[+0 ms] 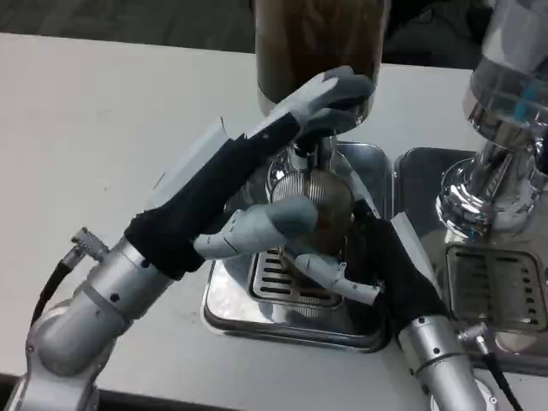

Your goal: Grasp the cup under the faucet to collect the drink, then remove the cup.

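A ribbed cup (324, 204) with a brownish look stands on the drip tray (224, 301) under the faucet (301, 159) of a dispenser whose tank (317, 38) holds dark drink. My right hand (383, 267) comes in from the lower right and grips the cup's side, its thumb across the front and its fingers behind. My left hand (257, 167) reaches up across the cup. Its stretched fingertips (336, 90) rest on the faucet handle at the tank's base, while its thumb (270, 224) hangs in front of the cup. The cup's lower part is hidden behind the hands.
A second dispenser (505, 111) with a clear tank and chrome base stands to the right on its own drip tray (495, 287). White table (94, 137) stretches to the left and back. The table's front edge runs close below the trays.
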`<control>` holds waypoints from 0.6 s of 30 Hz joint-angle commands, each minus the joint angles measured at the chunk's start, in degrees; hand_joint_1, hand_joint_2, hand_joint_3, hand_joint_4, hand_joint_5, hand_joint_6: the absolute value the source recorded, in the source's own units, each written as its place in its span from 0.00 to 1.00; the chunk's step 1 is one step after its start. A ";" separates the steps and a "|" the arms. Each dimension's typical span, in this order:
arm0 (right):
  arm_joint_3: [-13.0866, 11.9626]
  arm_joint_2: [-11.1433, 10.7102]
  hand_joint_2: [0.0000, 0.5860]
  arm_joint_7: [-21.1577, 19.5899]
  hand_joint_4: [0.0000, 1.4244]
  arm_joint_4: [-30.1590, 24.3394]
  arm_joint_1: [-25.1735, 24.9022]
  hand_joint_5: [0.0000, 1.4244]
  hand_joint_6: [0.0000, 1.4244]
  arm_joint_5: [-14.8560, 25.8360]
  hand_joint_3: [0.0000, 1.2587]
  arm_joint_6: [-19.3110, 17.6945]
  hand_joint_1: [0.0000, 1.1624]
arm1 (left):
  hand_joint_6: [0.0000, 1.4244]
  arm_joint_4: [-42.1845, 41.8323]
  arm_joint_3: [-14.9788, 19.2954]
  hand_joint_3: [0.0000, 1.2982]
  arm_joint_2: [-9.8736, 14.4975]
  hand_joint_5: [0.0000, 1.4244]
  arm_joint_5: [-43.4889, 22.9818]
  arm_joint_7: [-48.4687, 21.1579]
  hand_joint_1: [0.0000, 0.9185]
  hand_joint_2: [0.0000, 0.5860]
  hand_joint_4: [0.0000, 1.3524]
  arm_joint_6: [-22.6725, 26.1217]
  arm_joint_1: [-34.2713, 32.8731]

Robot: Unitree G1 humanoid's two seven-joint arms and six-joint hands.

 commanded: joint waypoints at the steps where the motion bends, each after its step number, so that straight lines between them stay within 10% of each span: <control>1: -0.20 0.67 0.32 -0.33 0.00 1.50 -0.14 0.00 0.00 0.99 0.00 -1.03 0.67 | 0.07 -1.31 2.54 0.03 0.02 0.12 1.24 2.44 0.00 0.18 0.00 -1.88 1.94; 18: -0.70 1.39 0.31 -1.04 0.00 2.28 -0.39 0.00 0.00 1.15 0.00 -2.27 0.67 | 0.01 -1.63 16.45 0.00 -0.35 0.07 3.42 13.21 0.00 0.21 0.00 -8.98 14.26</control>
